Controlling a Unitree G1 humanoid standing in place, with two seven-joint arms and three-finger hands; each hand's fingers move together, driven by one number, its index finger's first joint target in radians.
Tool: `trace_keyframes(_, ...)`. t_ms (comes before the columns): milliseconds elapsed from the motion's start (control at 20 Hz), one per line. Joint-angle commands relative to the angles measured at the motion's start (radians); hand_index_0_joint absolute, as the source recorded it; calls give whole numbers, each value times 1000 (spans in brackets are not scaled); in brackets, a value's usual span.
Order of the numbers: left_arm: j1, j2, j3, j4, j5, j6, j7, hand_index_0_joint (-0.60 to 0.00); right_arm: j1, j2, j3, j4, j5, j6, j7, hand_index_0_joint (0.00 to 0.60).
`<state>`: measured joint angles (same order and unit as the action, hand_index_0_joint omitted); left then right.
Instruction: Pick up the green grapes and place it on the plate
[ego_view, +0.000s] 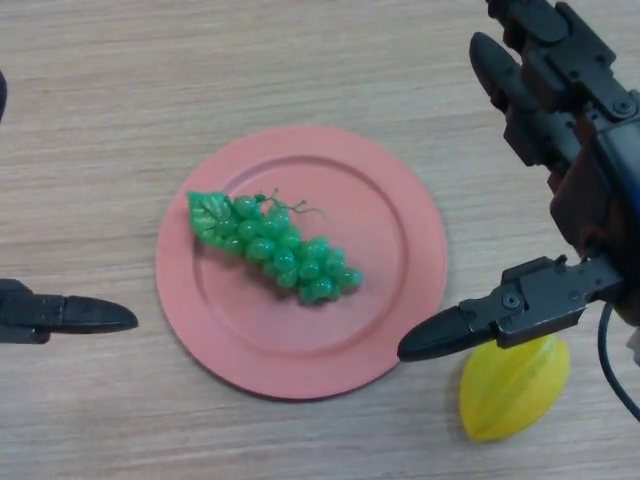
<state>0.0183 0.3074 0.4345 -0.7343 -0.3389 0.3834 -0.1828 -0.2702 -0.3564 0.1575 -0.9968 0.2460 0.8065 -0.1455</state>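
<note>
A bunch of green grapes (275, 247) with a leaf and a thin stem lies on the pink plate (400, 215), left of its middle. My right hand (560, 150) is at the right, above the plate's right edge, open and empty, with its thumb low and its fingers high. It does not touch the grapes. My left hand (60, 314) shows at the left edge, just off the plate's left rim, with a straight finger pointing right.
A yellow starfruit (515, 388) lies on the wooden table (120, 100) at the lower right, under my right thumb and close to the plate's rim.
</note>
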Motion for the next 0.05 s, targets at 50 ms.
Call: trace_keyframes(50, -10, 27, 80, -62, -10, -69, -11, 0, -40, 2, -34, -50, -43, -111, 13, 0)
